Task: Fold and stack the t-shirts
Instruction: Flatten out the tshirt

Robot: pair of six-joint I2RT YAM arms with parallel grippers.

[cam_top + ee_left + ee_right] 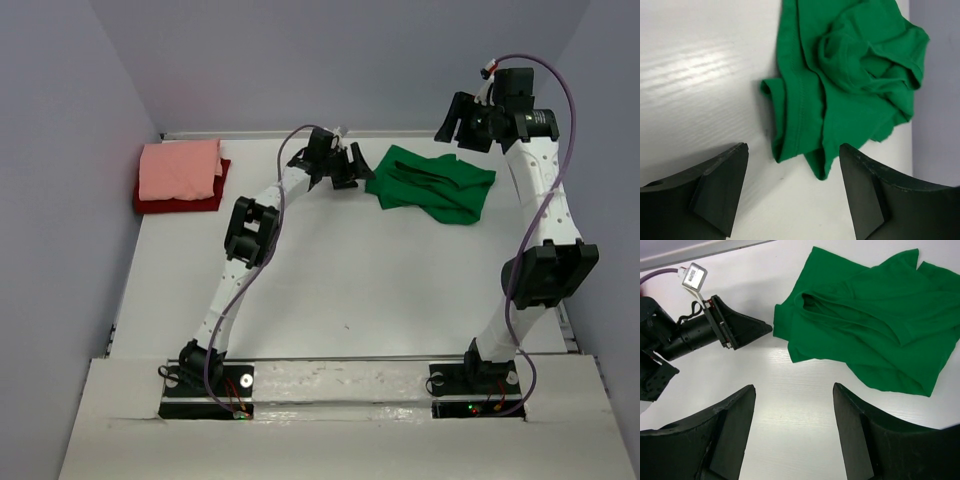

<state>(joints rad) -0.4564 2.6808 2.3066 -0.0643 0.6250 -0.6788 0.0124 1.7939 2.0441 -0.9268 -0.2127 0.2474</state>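
Green t-shirt [432,185] crumpled; pink t-shirt [180,170] atop red [175,205]

Nothing here can be read; the one likely spot is a little white tag [694,275] on the end of a purple cable [657,274], far across the table, left of centre; it is too small to show whether it bears any print.

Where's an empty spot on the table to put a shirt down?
The biggest bare patch is the middle of the table, between the left arm and right arm, nearer than the green shirt. Another bare strip lies between the pink shirt and the left arm. It is crowded where the left fingers nearly meet the green shirt.
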